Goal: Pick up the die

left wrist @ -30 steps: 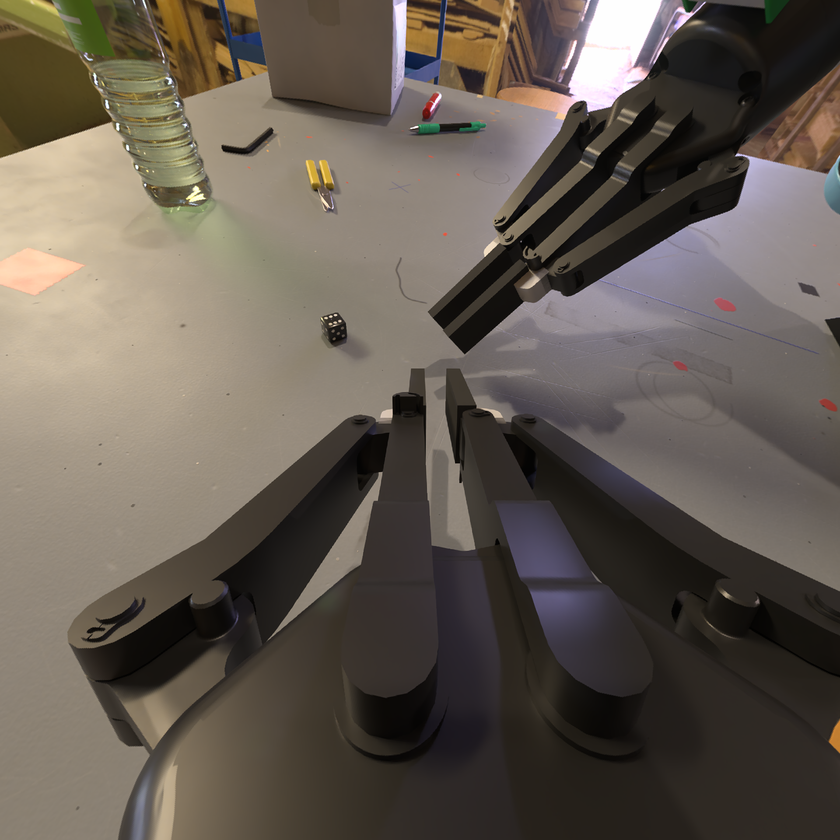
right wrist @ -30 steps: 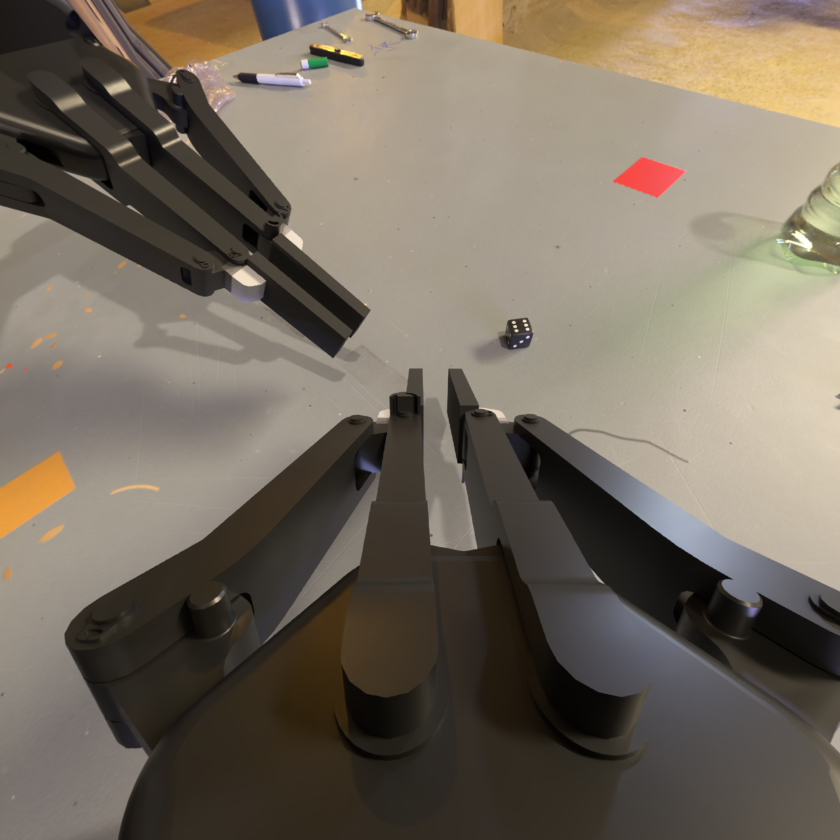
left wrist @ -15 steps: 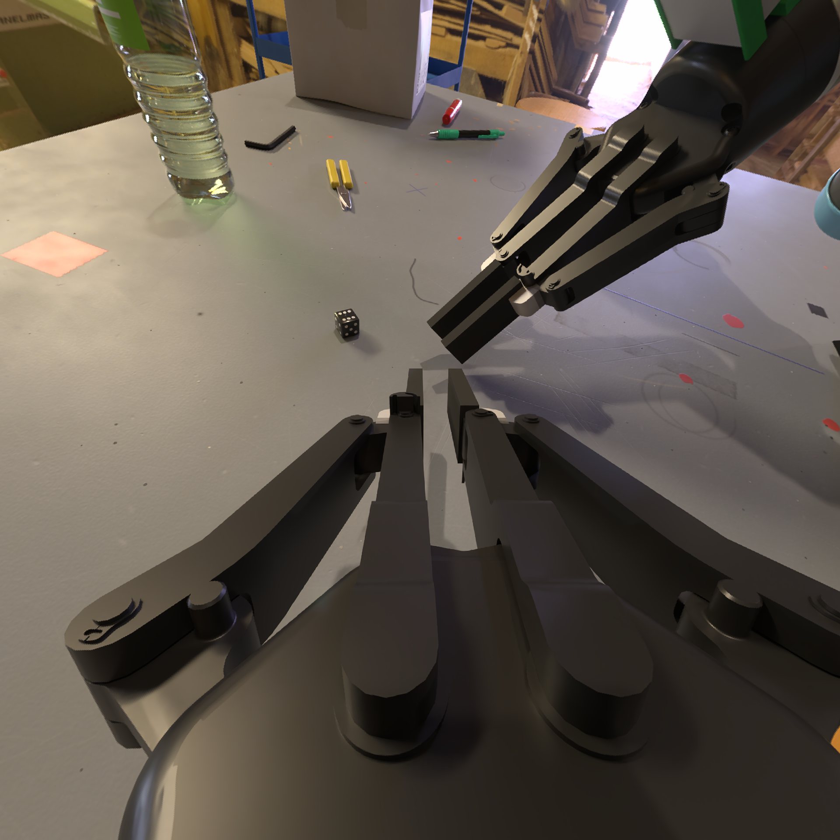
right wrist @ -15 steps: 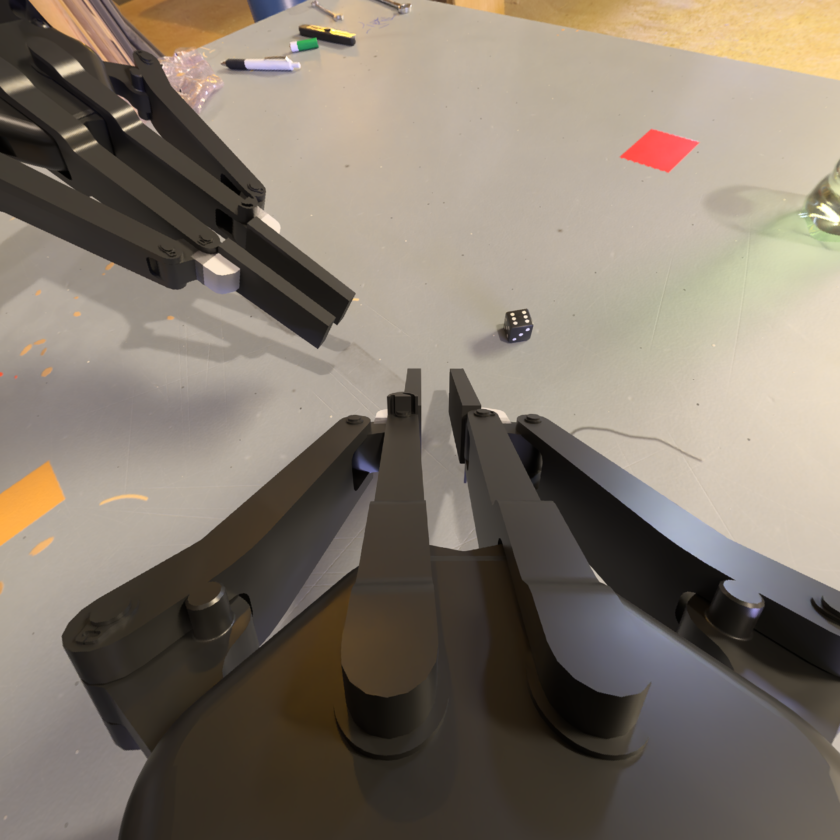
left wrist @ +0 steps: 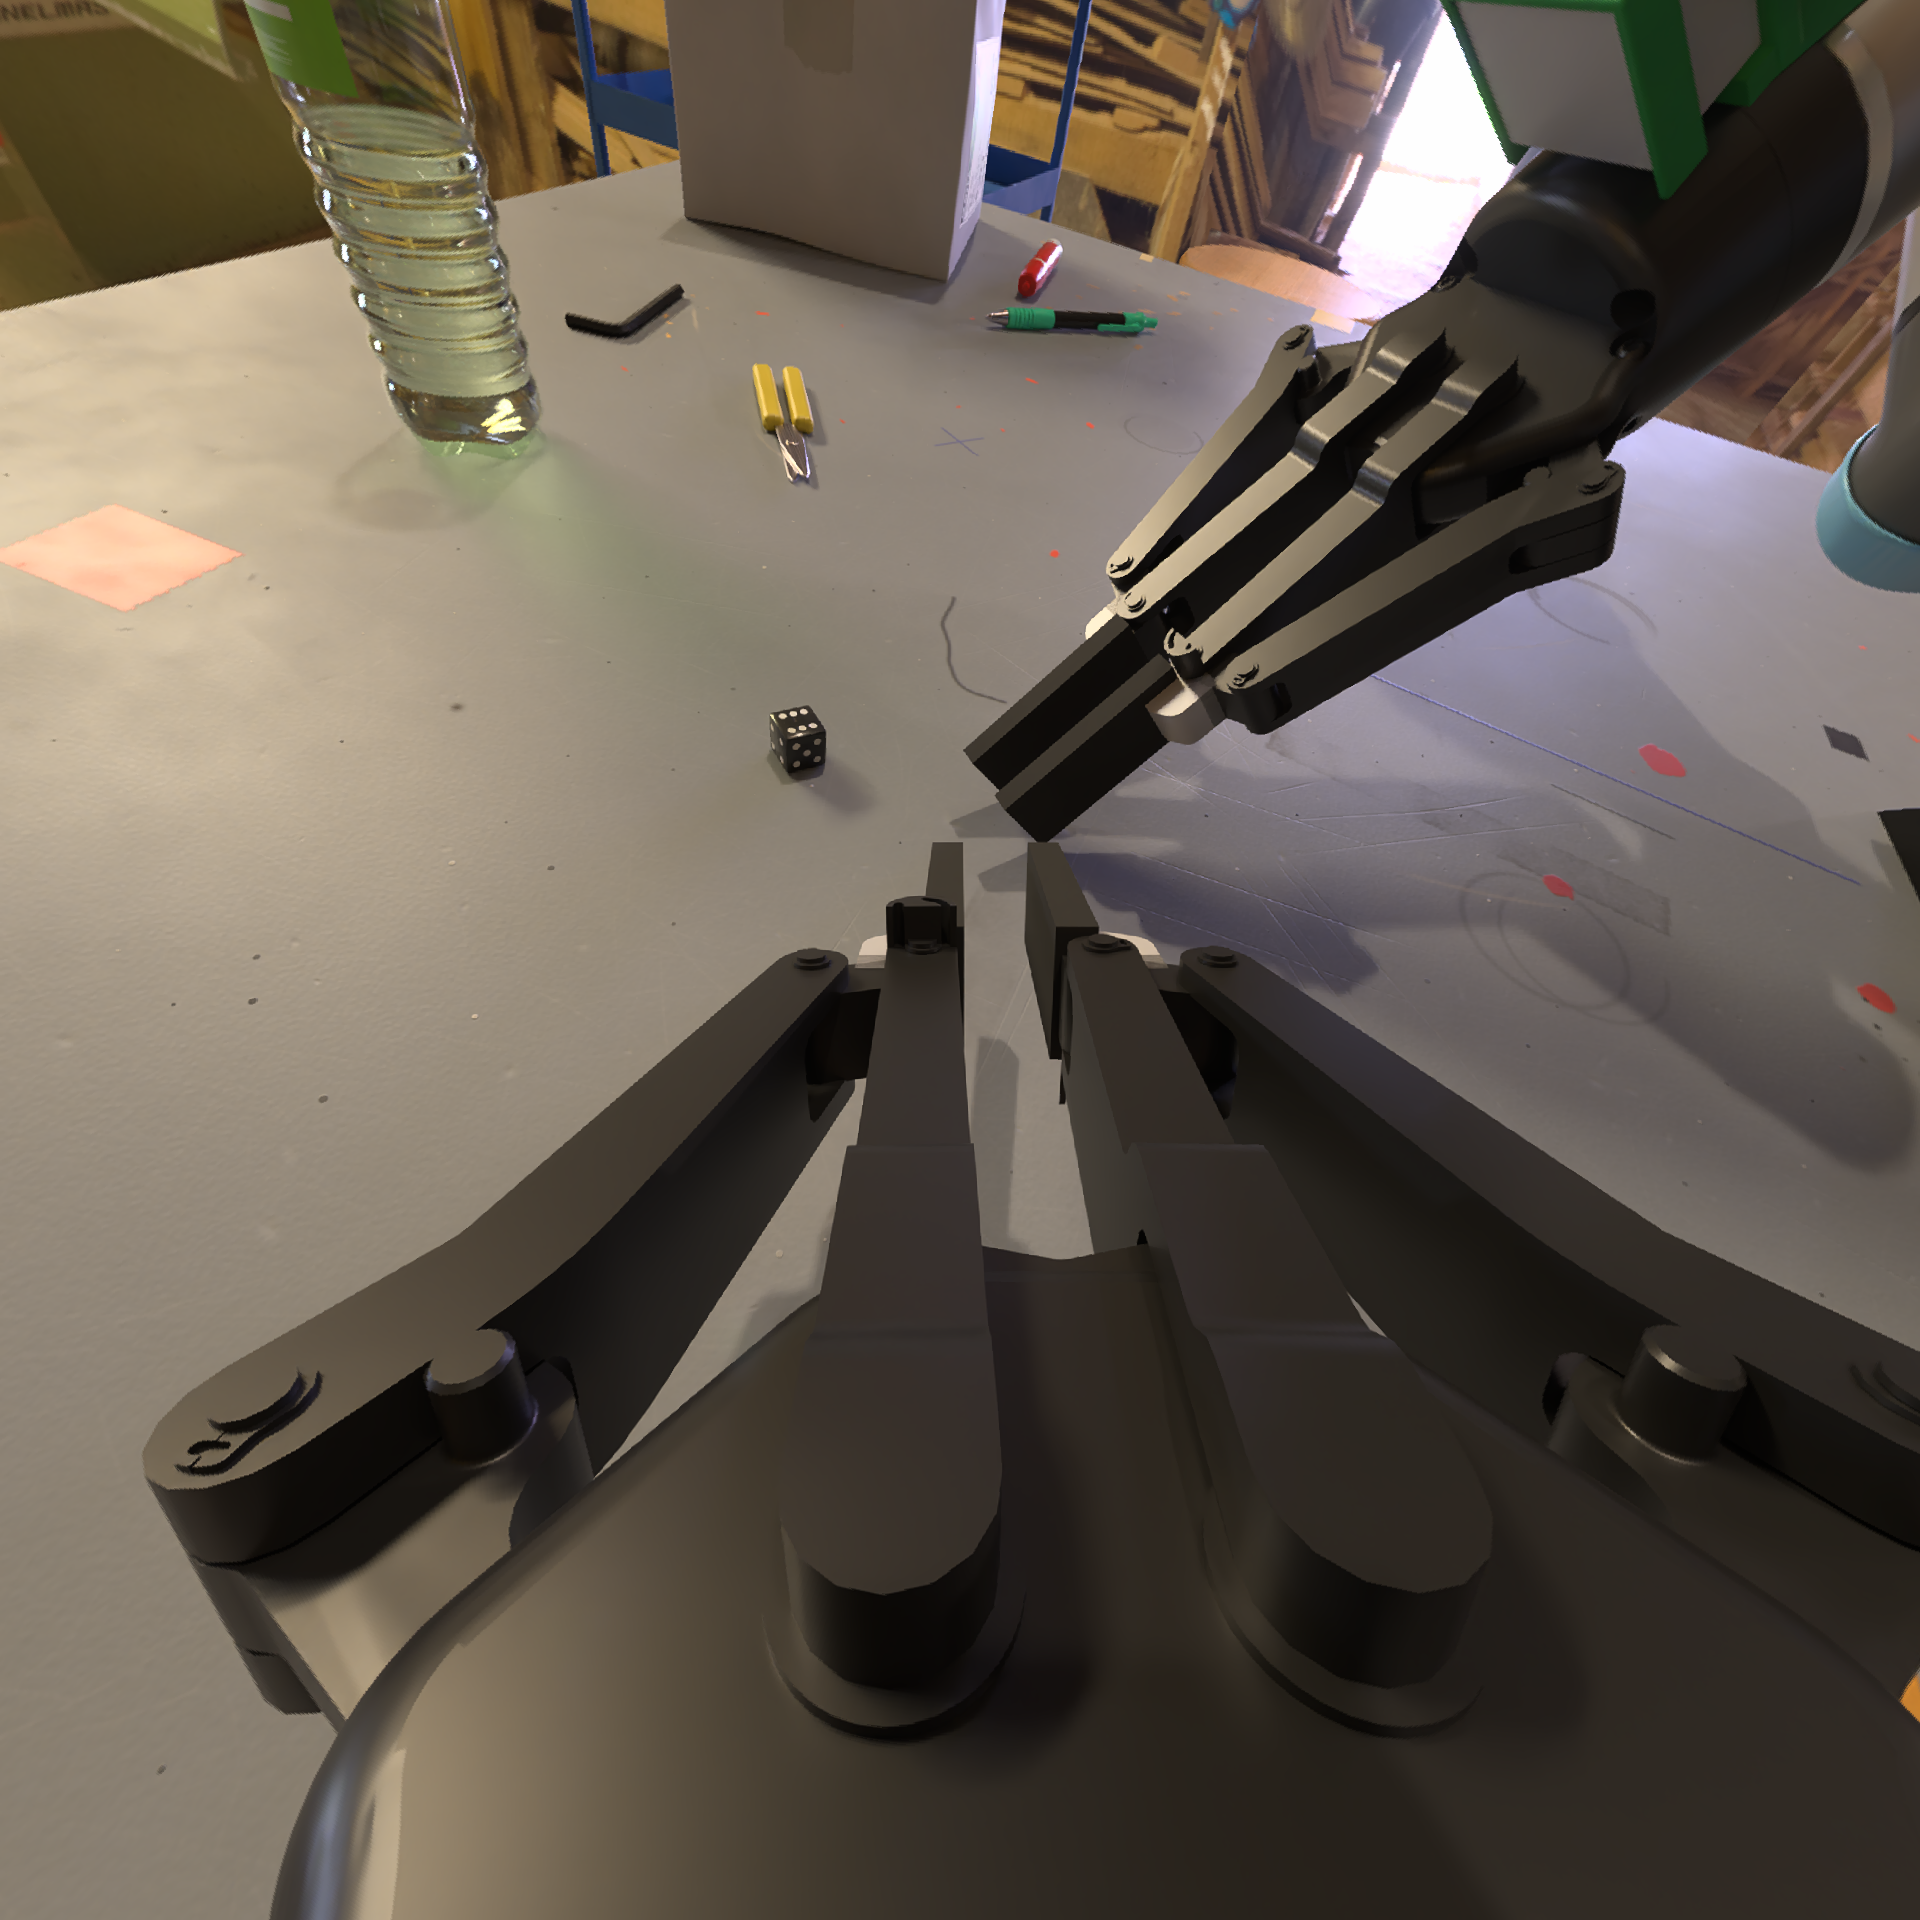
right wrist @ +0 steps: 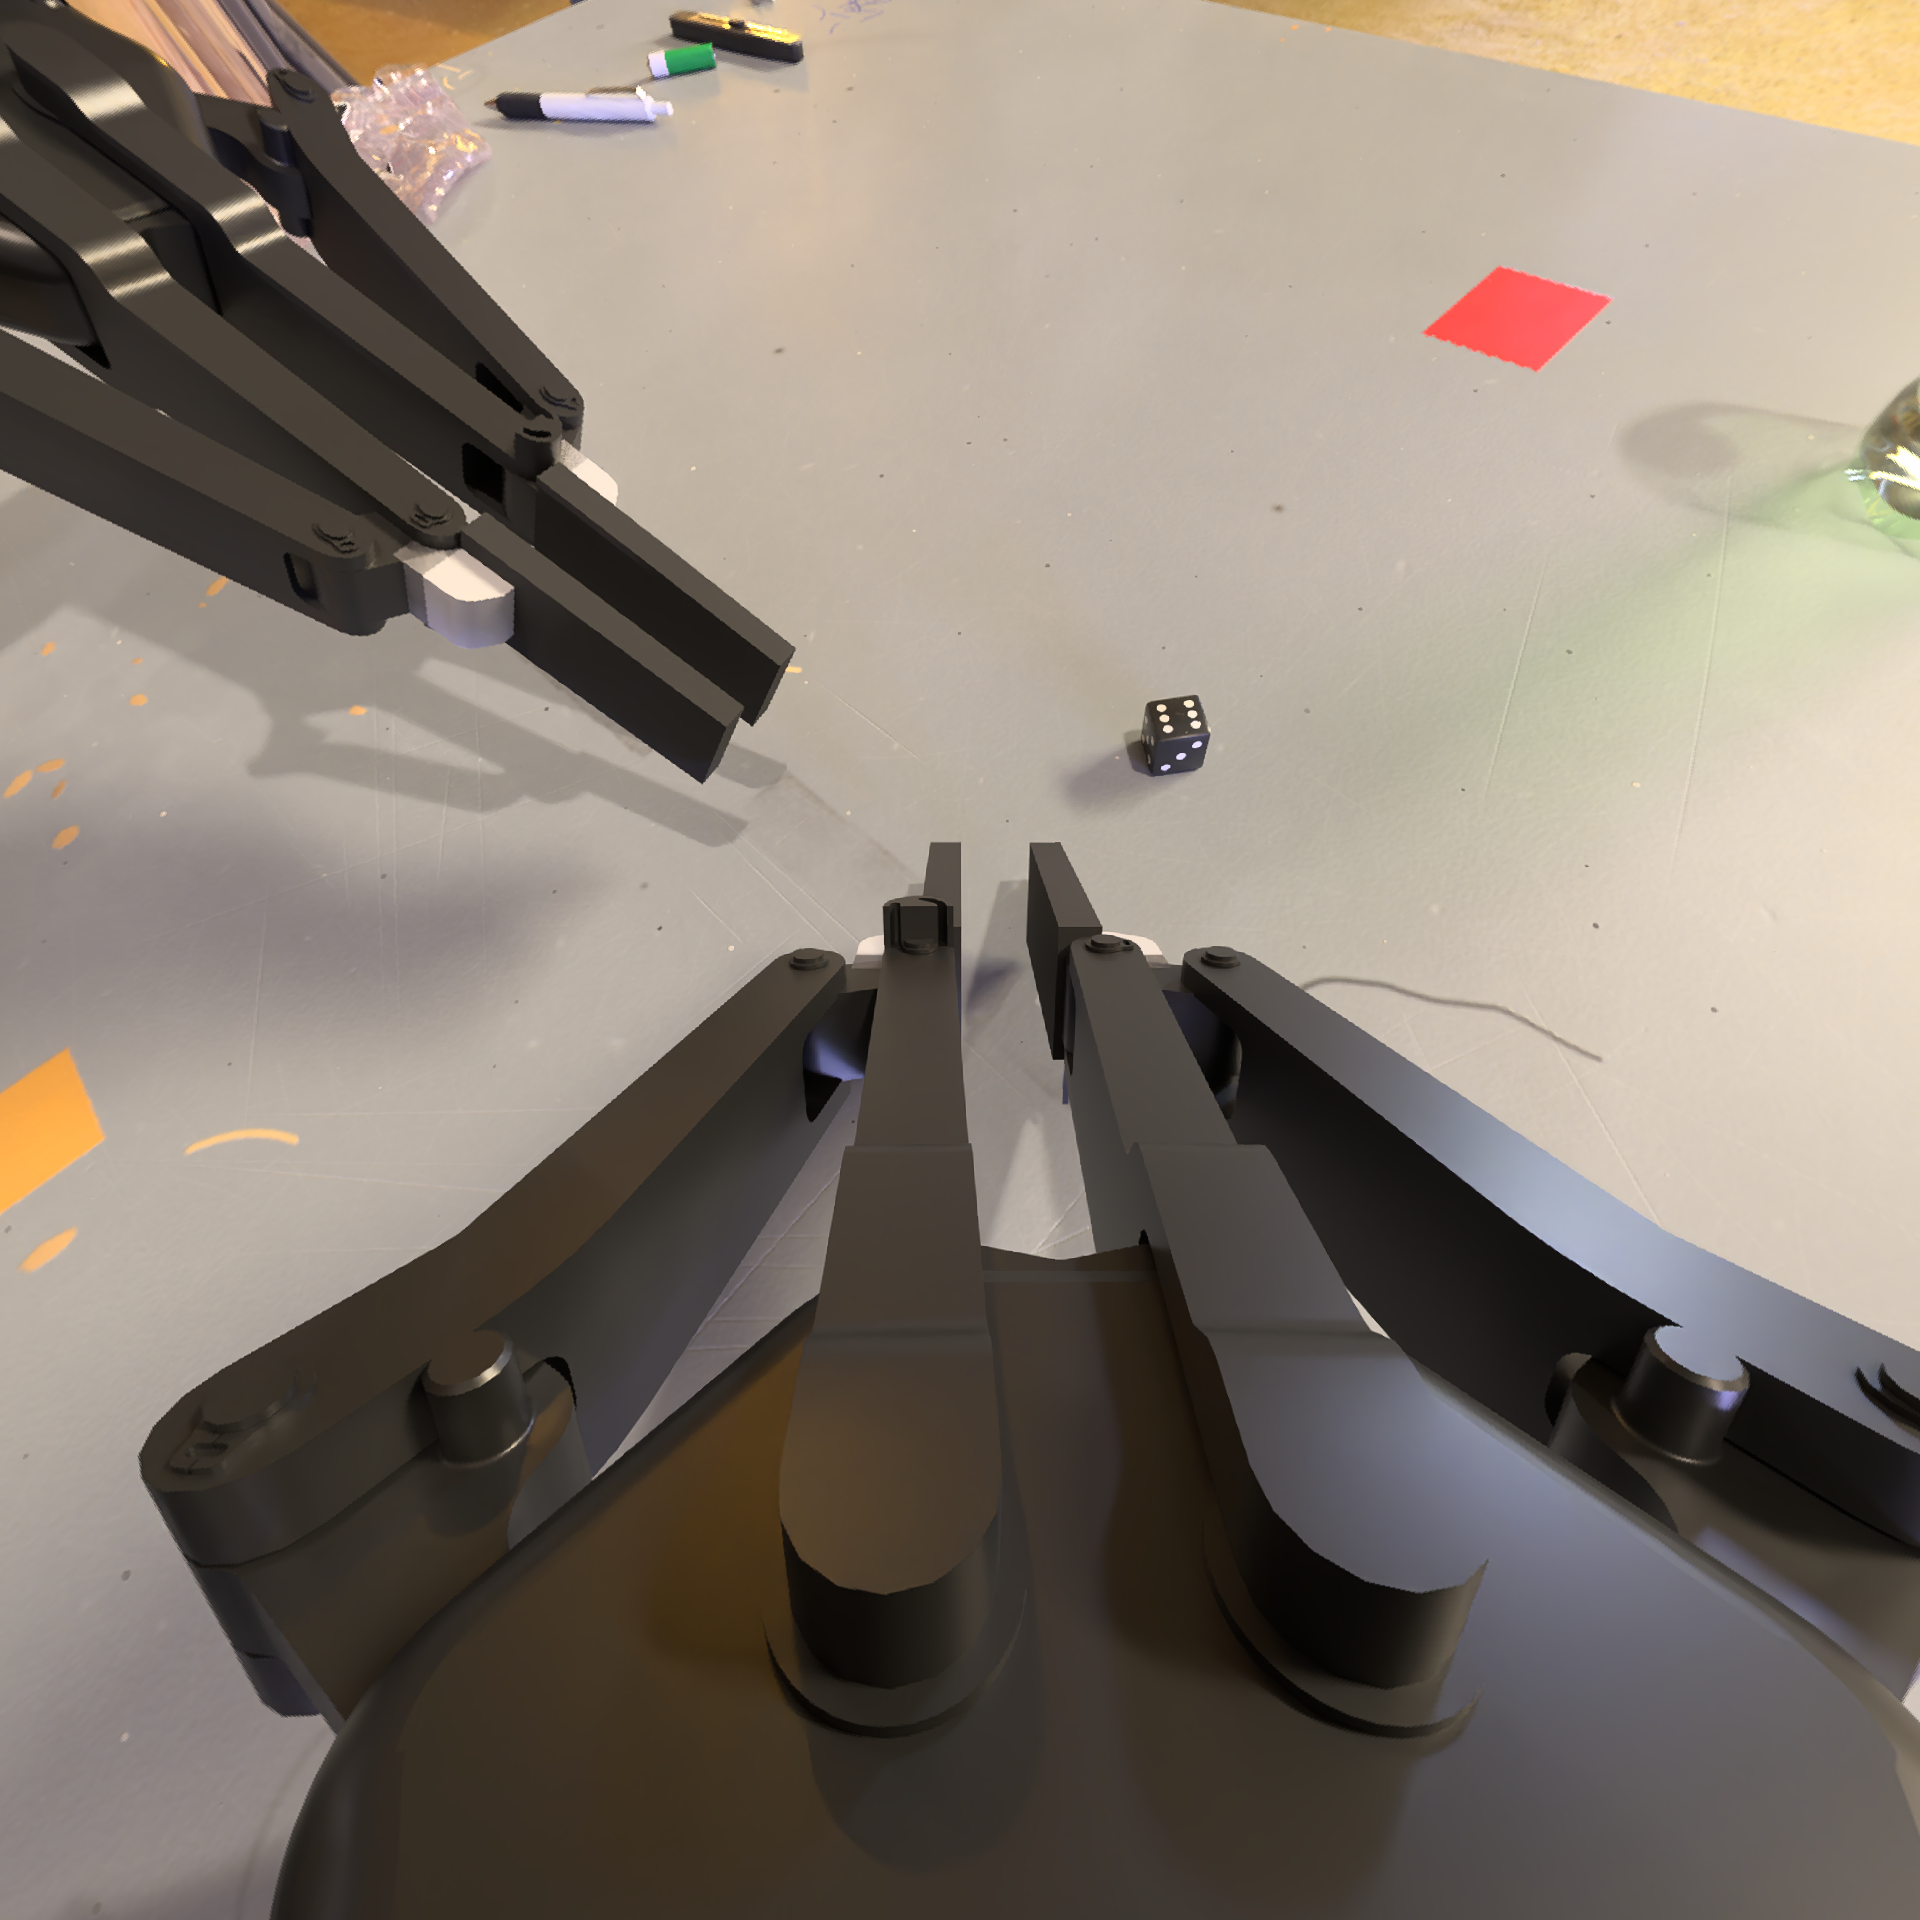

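A small black die [left wrist: 798, 741] with white pips sits alone on a grey table [left wrist: 416, 935], touched by neither arm. The left gripper [left wrist: 994, 864] hovers low over the table just short of the die, which lies slightly ahead and to its left; its jaws are drawn nearly together with only a slim gap, and nothing is between them. The right gripper [left wrist: 1023, 790] reaches in from the far right, tips angled down toward the table near the die – its jaws are likewise pressed close and hold nothing. From the right wrist view, the die [right wrist: 1175, 736] lies ahead and to the right of the right gripper [right wrist: 994, 864], with the left gripper [right wrist: 743, 717] coming in from the left. Farther back stand a clear plastic bottle [left wrist: 426, 260] and a white box [left wrist: 831, 125], with a black hex key [left wrist: 623, 312], yellow-handled pliers [left wrist: 784, 416] and pens [left wrist: 1070, 319] – all well apart from the die.
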You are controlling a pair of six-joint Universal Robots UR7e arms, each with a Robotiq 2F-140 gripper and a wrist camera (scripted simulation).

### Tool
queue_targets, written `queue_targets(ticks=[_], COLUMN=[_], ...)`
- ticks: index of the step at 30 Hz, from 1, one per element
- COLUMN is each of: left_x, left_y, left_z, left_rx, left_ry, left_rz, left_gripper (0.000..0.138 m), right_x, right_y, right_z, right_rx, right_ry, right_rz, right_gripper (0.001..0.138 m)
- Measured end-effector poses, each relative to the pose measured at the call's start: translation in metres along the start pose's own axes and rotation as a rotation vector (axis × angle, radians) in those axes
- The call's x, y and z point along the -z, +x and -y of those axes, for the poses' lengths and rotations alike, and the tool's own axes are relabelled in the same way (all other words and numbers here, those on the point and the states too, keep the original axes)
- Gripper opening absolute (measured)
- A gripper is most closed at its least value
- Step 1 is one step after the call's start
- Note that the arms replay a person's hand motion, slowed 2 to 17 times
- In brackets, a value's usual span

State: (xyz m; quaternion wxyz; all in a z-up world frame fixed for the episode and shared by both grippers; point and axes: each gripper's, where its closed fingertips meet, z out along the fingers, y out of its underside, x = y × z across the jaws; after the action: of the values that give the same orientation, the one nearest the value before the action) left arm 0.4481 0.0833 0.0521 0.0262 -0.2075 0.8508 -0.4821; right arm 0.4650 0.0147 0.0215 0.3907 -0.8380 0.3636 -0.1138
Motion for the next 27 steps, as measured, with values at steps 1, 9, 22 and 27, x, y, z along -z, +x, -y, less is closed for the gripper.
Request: queue_targets(ticks=[1, 9, 22, 27], left_x=[0.0, -0.003, -0.007, -0.008], left_y=[0.0, -0.003, -0.008, -0.01], left_z=[0.0, -0.002, -0.005, -0.005], left_rx=[0.002, 0.016, 0.041, 0.053], left_ry=[0.0, -0.009, -0.026, -0.03], left_rz=[-0.001, -0.009, -0.017, -0.022], left_gripper=[0.016, 0.017, 0.017, 0.017], right_x=[0.0, -0.004, -0.009, -0.01], right_y=[0.0, 0.003, 0.01, 0.012], right_z=[0.0, 0.0, 0.003, 0.004], right_rx=[0.003, 0.025, 0.064, 0.076], right_ry=[-0.001, -0.012, -0.017, -0.023], right_rz=[0.0, -0.011, -0.035, -0.036], right_gripper=[0.018, 0.016, 0.008, 0.006])
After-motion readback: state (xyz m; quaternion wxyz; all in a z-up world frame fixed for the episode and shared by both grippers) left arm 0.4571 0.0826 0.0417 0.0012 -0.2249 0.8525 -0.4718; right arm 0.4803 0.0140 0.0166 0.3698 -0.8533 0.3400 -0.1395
